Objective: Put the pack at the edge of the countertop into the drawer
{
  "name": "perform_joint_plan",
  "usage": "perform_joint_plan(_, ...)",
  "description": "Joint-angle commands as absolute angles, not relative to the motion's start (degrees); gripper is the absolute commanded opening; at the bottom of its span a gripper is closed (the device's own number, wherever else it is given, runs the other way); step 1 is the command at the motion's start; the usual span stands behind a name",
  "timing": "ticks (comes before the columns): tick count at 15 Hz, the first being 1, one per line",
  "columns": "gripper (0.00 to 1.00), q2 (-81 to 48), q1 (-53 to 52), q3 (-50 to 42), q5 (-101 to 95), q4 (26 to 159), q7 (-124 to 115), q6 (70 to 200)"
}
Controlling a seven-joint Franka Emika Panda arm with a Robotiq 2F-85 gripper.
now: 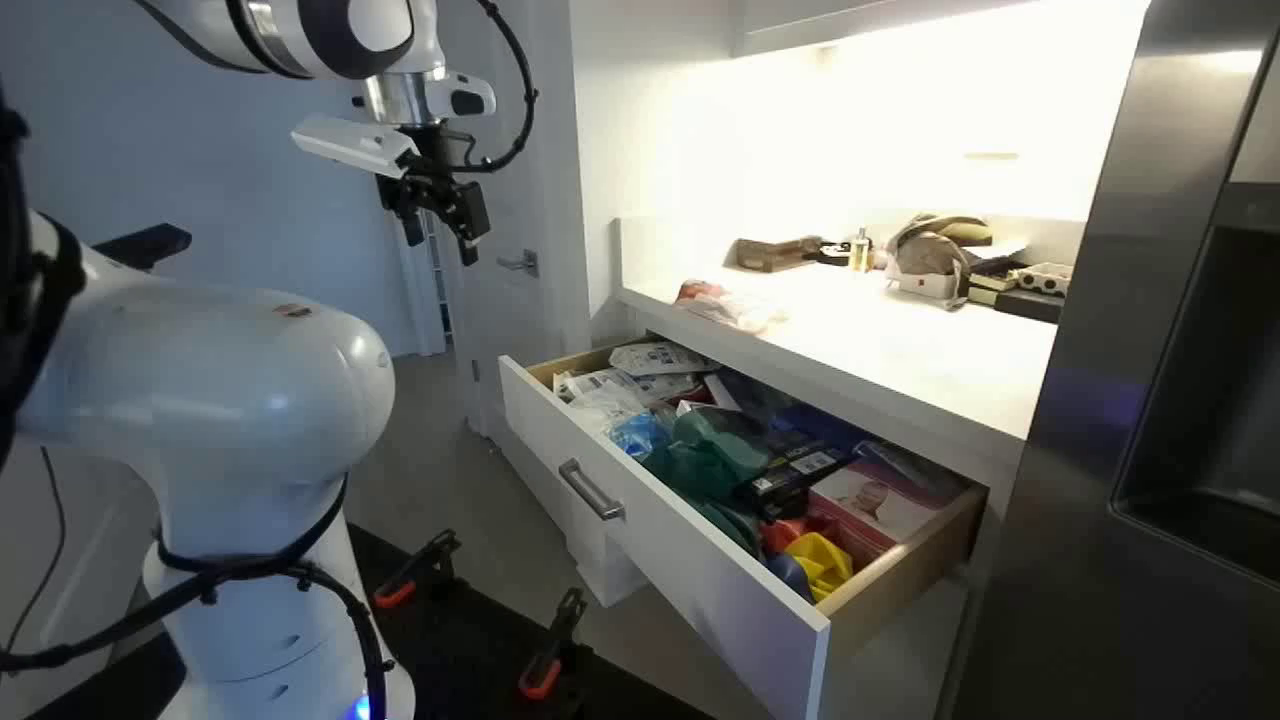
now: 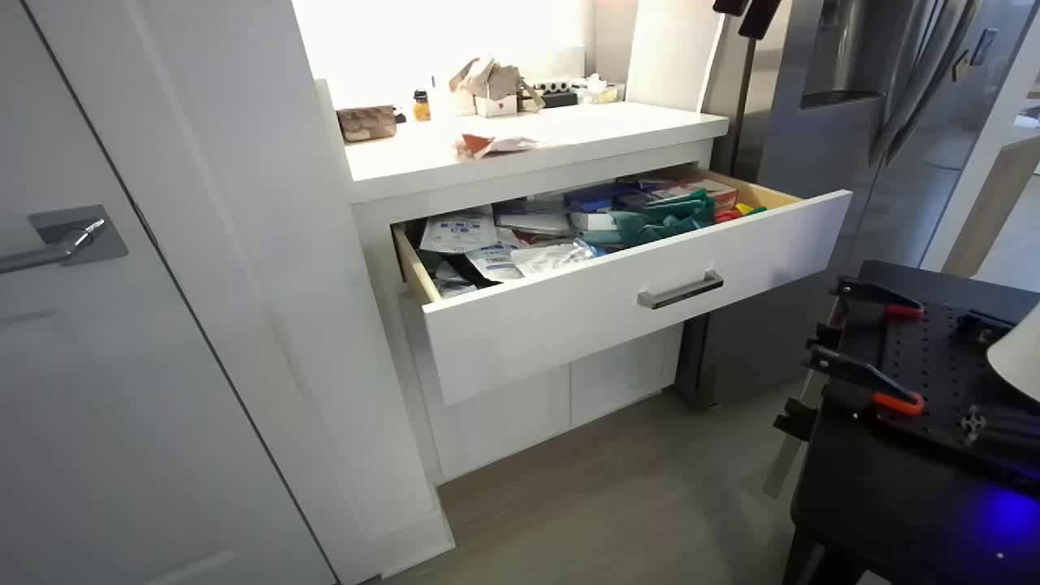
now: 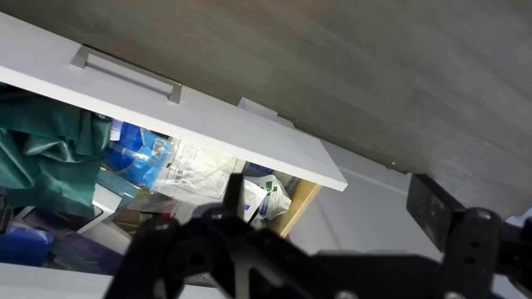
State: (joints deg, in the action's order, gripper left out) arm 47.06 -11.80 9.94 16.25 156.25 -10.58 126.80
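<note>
In an exterior view, the arm [image 1: 210,370] is holding the claw [image 1: 440,240] high, well apart from the pack [image 1: 730,306]. The fingers [image 1: 468,214] are standing wide. The pack is lying on the counter [image 1: 890,350], just beside the front edge — its reddish end is showing, while its pale part is glaring under the strong light. Below, the drawer [image 1: 665,535] is standing pulled out and is holding white packets [image 1: 660,357], a green item [image 1: 705,450] and a yellow item [image 1: 822,565]. A bottle [image 1: 860,252] and a bundle [image 1: 928,254] are sitting toward the back of the counter.

In an exterior view, the pack is lying near the counter's front edge, above the drawer, with its reddish end on the left. A brown pouch [image 2: 367,123] is sitting farther back. The claw is only partly showing — two dark tips [image 2: 760,18] are hanging apart at the top of the view.

In the wrist view, the claw is standing wide, the drawer's corner showing between its fingers. A handle [image 3: 129,69] is running along the drawer's front, and a blue packet [image 3: 139,155] is lying inside, just beside the green item. The floor [image 3: 353,74] is showing beyond.
</note>
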Motion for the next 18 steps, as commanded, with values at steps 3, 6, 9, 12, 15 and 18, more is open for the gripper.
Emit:
perform_joint_plan(3, 1.0, 47.1, -11.8, 9.9, 16.2, 156.2, -10.6, 126.7)
perform_joint_plan(6, 1.0, 47.1, -11.8, 9.9, 16.2, 156.2, -10.6, 126.7)
perform_joint_plan(9, 1.0, 44.8, -6.6, 10.4, 15.0, 156.5, -14.9, 134.2)
perform_joint_plan(12, 1.0, 41.0, -0.2, 7.8, 12.6, 157.3, -15.6, 142.1)
perform_joint_plan(15, 1.0, 33.9, 7.1, 5.4, 9.5, 155.6, -16.7, 150.6)
perform_joint_plan(18, 1.0, 26.1, 13.7, 6.1, 6.7, 153.2, -21.6, 160.5)
